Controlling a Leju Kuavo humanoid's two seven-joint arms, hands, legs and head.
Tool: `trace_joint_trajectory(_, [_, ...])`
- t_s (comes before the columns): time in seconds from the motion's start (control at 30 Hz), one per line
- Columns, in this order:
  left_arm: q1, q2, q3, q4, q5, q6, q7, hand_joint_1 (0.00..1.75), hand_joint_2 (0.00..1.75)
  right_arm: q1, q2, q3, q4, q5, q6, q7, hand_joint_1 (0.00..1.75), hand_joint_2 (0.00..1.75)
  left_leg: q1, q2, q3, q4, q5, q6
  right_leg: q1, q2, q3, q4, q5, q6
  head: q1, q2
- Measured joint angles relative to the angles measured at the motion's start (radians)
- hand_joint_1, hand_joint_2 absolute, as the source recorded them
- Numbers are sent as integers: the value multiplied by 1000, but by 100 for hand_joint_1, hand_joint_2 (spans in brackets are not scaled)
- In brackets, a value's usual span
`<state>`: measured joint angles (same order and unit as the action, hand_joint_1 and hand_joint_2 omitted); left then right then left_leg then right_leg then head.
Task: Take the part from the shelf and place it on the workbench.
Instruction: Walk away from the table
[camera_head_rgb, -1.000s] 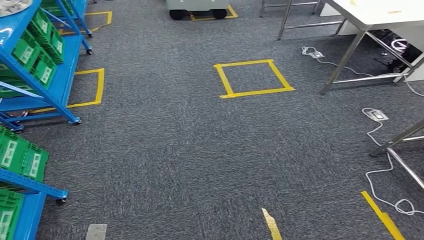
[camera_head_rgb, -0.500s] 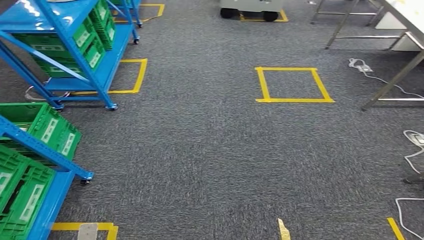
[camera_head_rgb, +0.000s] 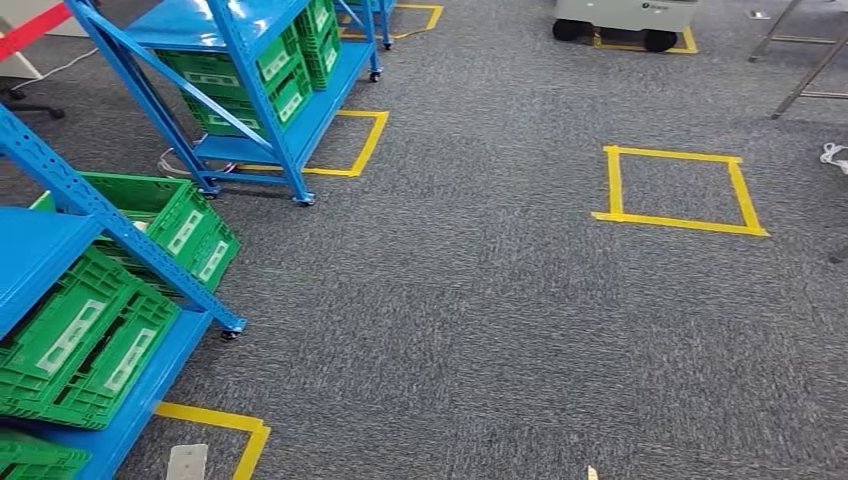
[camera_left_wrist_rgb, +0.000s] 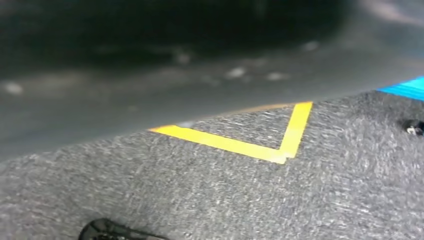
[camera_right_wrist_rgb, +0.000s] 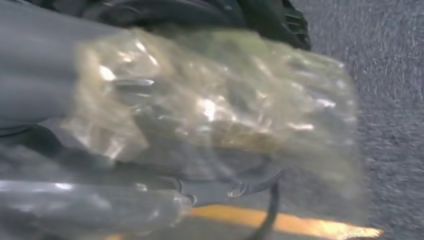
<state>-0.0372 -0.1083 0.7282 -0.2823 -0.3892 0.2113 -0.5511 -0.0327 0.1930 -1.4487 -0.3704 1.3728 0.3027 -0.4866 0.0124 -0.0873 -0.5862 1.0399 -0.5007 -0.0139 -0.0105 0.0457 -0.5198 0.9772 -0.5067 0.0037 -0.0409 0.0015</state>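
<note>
Part: not in view yet. A crumpled, clear plastic wrapping with glossy highlights is on the right robot hand, blurred in the right wrist view. The right robot hand holds no part and hangs above grey carpet crossed by yellow tape.

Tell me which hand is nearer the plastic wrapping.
Right. The right hand holds no part, with the plastic lying against it. The left hand, only a grey blur, hangs over carpet by a yellow tape corner, apart from the plastic.
</note>
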Motion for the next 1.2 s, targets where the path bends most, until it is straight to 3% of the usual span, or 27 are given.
trace_joint_trajectory(0.07, [-3, -1, 0, 0, -2, 2, -1, 0, 0, 2, 0, 0, 0, 0, 0, -1, 0, 0, -3, 62, -50, 111, -63, -6, 2, -34, 5, -6, -1, -8, -4, 0])
trace_joint_trajectory(0.13, [-4, -2, 0, 0, -5, 3, -2, 0, 0, 3, 0, 0, 0, 0, 0, -1, 0, 0, -1, 77, -102, 226, -108, -11, 5, -68, 7, -5, -4, -12, -5, 0])
trace_joint_trajectory(0.17, [-3, -2, 0, 0, -6, 5, -2, 0, 0, 3, 0, 0, 0, 0, 0, -1, 0, 0, -1, 78, -107, 242, -103, -13, 6, -83, 8, -5, -6, -12, -6, 0])
trace_joint_trajectory(0.2, [-2, -2, 0, 0, -7, 7, -3, 0, 0, 2, 0, 0, 0, 0, 0, -1, 0, 0, -2, 81, -92, 217, -81, -13, 6, -96, 10, -5, -8, -11, -6, 0])
trace_joint_trajectory(0.23, [-2, -1, 0, 0, -7, 10, -4, 0, 0, 1, 0, 0, 0, 0, 0, -1, 0, 0, -2, 90, -58, 157, -45, -11, 7, -109, 14, -5, -10, -10, -6, 0])
trace_joint_trajectory(0.3, [-4, -1, -1, 0, -8, 14, -8, 0, 0, 1, 0, 0, 0, 0, -1, -1, 0, 0, -9, 140, 15, 21, 7, -2, 11, -131, 21, -3, -17, -3, -6, 0])
trace_joint_trajectory(0.37, [-8, 0, -1, 0, -9, 17, -11, 0, 0, 0, 0, 0, 0, 1, -2, -1, 0, 0, -17, 173, 42, -38, 15, 12, 18, -152, 25, 0, -24, 5, -6, 0])
trace_joint_trajectory(0.43, [-7, -1, -1, 0, -9, 19, -14, 0, 0, -2, 0, 0, 0, 1, -3, -1, 0, 0, -18, 154, 39, -42, 16, 24, 20, -172, 28, 1, -30, 13, -6, 0])
trace_joint_trajectory(0.5, [-5, -2, -2, 0, -10, 21, -16, 0, 0, -4, 0, 0, 0, 1, -3, -2, 0, 0, -13, 132, 40, -48, 21, 35, 16, -139, 18, 29, -55, 23, -2, 0])
trace_joint_trajectory(0.57, [-9, -2, -3, -1, -10, 23, -18, 0, 0, -3, 0, 0, 0, 2, -2, -3, 0, 0, -9, 108, 39, -50, 24, 43, 10, -76, -33, 141, -116, 31, 4, 0])
trace_joint_trajectory(0.6, [-11, -2, -3, -1, -10, 23, -18, 0, 0, -1, 0, 0, 0, 2, -2, -3, 0, 0, -9, 94, 37, -50, 25, 45, 8, -57, -70, 216, -147, 32, 6, 0])
trace_joint_trajectory(0.63, [-11, -2, -3, -1, -10, 24, -18, 0, 0, 2, 0, 0, 0, 3, -2, -3, 0, 0, -9, 80, 36, -50, 26, 46, 8, -50, -103, 279, -166, 33, 6, 0])
trace_joint_trajectory(0.67, [-10, -2, -3, -1, -10, 24, -18, 0, 0, 3, 0, 0, 0, 3, -2, -3, 0, 0, -9, 66, 36, -49, 26, 46, 7, -48, -124, 310, -166, 33, 7, 0])
trace_joint_trajectory(0.7, [-9, -2, -3, -1, -10, 25, -18, 0, 0, 3, 0, 0, 0, 4, -1, -3, 0, 0, -8, 53, 37, -49, 27, 46, 7, -47, -124, 299, -144, 33, 7, 0])
trace_joint_trajectory(0.73, [-8, -3, -3, -1, -10, 26, -18, 0, 0, 2, 0, 0, 0, 4, -1, -3, 0, 0, -7, 39, 39, -49, 26, 45, 5, -42, -107, 249, -106, 32, 7, 0])
trace_joint_trajectory(0.8, [-9, -3, -3, -1, -10, 27, -19, 0, 0, 1, 0, 0, 0, 4, -1, -3, 0, 0, -7, 12, 41, -47, 25, 37, -2, -3, -47, 106, -33, 32, 7, 0])
trace_joint_trajectory(0.87, [-11, -3, -4, -1, -10, 29, -19, 0, 0, 1, 0, 0, 1, 5, -1, -4, 0, 0, -7, -11, 34, -43, 26, 23, -7, 33, -11, 30, -14, 29, 7, 0])
trace_joint_trajectory(0.9, [-11, -2, -4, -1, -10, 30, -20, 0, 0, 1, 0, 0, 1, 6, -1, -4, 0, 0, -7, -22, 30, -42, 29, 16, -6, 35, -7, 25, -17, 25, 7, 0])
trace_joint_trajectory(0.97, [-6, -1, -4, -1, -10, 32, -22, 0, 0, 0, 0, 0, 1, 8, -1, -4, 0, 0, -4, -33, 22, -40, 31, 5, -5, 15, -5, 23, -14, 13, 7, 0])
trace_joint_trajectory(1.03, [-5, 0, -4, -1, -12, 33, -25, 0, 0, 0, 0, 0, 0, 9, -1, -5, 0, 0, -6, 7, 0, 5, -2, -4, -5, -11, -4, 19, -12, 0, 1, 0])
trace_joint_trajectory(1.1, [-8, -2, -5, -1, -13, 33, -28, 0, 0, 2, 0, 0, 0, 10, -2, -6, 0, 0, -7, 62, -53, 125, -68, -10, 0, -42, -3, 18, -14, -10, -6, 0])
trace_joint_trajectory(1.17, [-9, -2, -6, -1, -14, 33, -30, 0, 0, 3, 0, 0, 0, 11, -3, -7, 0, 0, -6, 77, -96, 228, -105, -10, 7, -73, -2, 18, -17, -15, -6, 0])
trace_joint_trajectory(1.2, [-7, -2, -6, -1, -15, 33, -31, 0, 0, 3, 0, 0, 0, 11, -3, -8, 0, 0, -7, 78, -95, 233, -97, -8, 10, -86, -1, 18, -18, -17, -6, 0])
